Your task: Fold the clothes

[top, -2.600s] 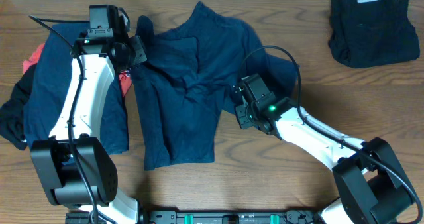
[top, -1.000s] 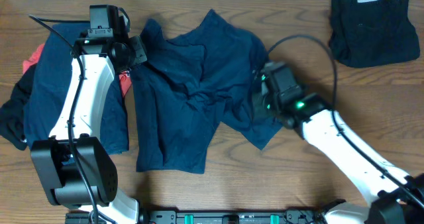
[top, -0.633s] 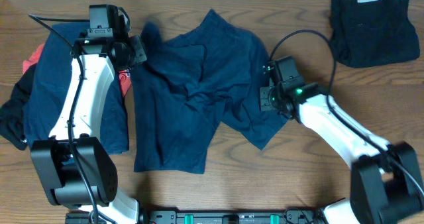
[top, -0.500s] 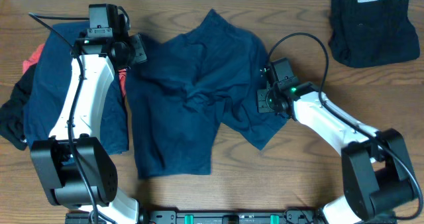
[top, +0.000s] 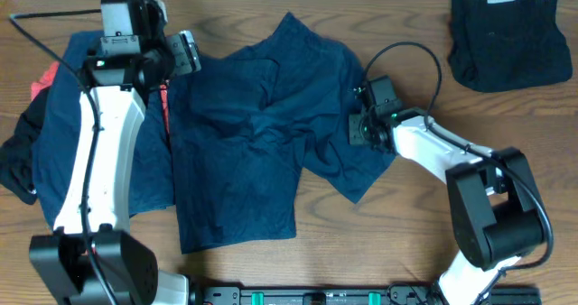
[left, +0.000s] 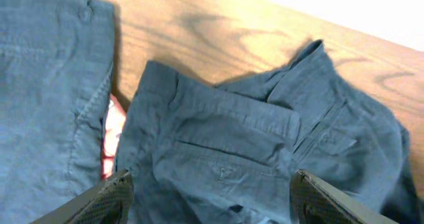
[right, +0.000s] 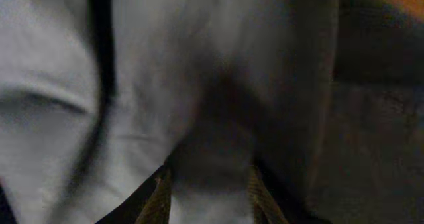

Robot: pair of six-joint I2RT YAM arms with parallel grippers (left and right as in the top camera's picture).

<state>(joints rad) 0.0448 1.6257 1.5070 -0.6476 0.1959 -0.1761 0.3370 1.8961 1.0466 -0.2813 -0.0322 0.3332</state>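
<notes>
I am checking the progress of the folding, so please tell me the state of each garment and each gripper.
navy shorts: unfolded, spread out, wrinkled.
black garment: apparently folded, lying apart at the far right.
second navy garment: unfolded, under the left arm.
red-orange garment: mostly covered by the second navy garment.
left gripper: open, holding nothing.
right gripper: part open around a fold of the navy shorts.

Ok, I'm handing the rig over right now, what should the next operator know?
Left tool: open, holding nothing, above the top left corner of the navy shorts.
Right tool: part open at the shorts' right edge.
Shorts lie spread mid-table, wrinkled, not folded.
Pile of clothes at left, unfolded; black garment far right looks folded.
Left to do: fold the shorts, then the pile.
</notes>
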